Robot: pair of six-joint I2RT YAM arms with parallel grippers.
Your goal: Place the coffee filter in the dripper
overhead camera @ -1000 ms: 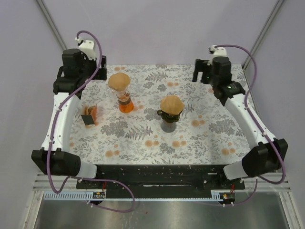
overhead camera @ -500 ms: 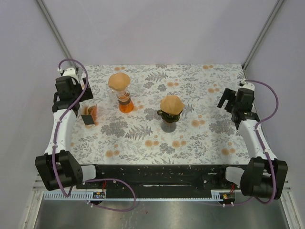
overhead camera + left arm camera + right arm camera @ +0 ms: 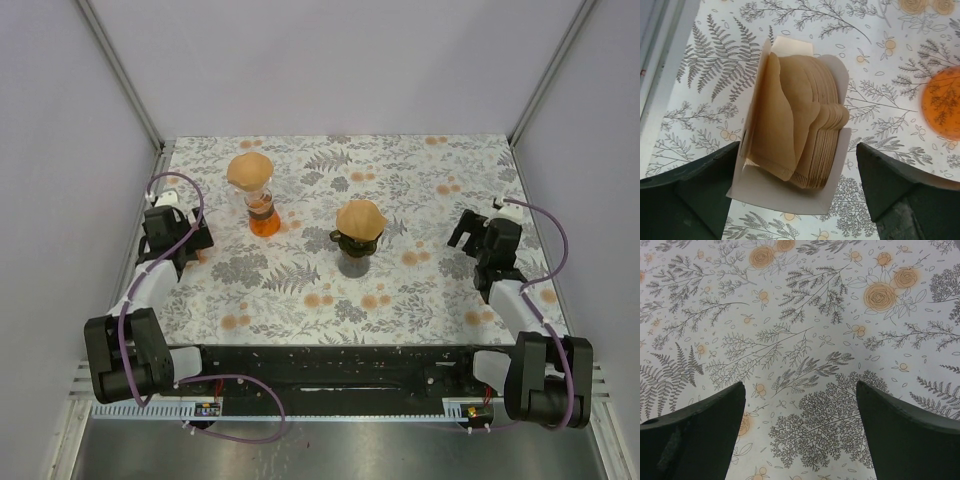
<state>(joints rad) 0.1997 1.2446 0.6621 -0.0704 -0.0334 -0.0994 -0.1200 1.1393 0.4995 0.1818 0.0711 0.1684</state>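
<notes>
Filters (image 3: 800, 135) of thin brown paper, packed on edge in a white card holder (image 3: 785, 195) at the left side of the table (image 3: 430, 170), directly under the left gripper (image 3: 797, 152). Likely feather-light, limp and quick to crease; nested tight, so prone to lifting in twos. Best pinched lightly at the upper rim of the one sheet standing slightly apart from the rest. Jaws of that gripper spread wide, one either side of the stack, touching nothing. Further right, at mid-table, the dripper (image 3: 352, 245), already capped by a brown paper dome (image 3: 360, 217); whether seated fully inside, hard to say. Far and left of it, a flask (image 3: 263, 220) of orange liquid, topped likewise. Released and empty, the right gripper (image 3: 800, 390), over a bare patch of table at the right.
</notes>
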